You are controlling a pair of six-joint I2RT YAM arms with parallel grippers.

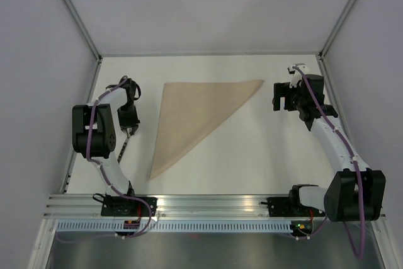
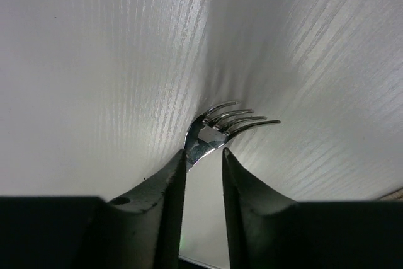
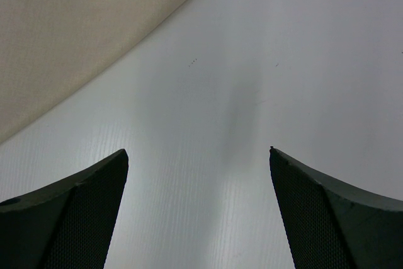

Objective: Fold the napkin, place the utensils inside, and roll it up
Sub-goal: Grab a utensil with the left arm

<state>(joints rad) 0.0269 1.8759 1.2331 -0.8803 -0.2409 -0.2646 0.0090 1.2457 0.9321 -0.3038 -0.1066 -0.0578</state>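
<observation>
Where the left pincer (image 1: 129, 129) is held over the table (image 1: 252, 162), its fingers (image 2: 167, 184) are drawn to a narrow gap. A shiny fork (image 2: 220, 127) lies loose with its neck between their tips. The tines are seen curving out just past the fingertips, above the white surface. Whether the fork's handle rests on the table cannot be told.

To the right of that pincer, and apart from it, the napkin (image 1: 192, 114) is laid flat and folded into a triangle. Its long point is directed toward the near edge, and its far edge runs toward the right pincer (image 1: 281, 97).

Farther off, the right pincer is held wide open, with nothing between its fingers (image 3: 75, 212). The napkin's far corner is seen ahead of it and to its left, untouched.
</observation>
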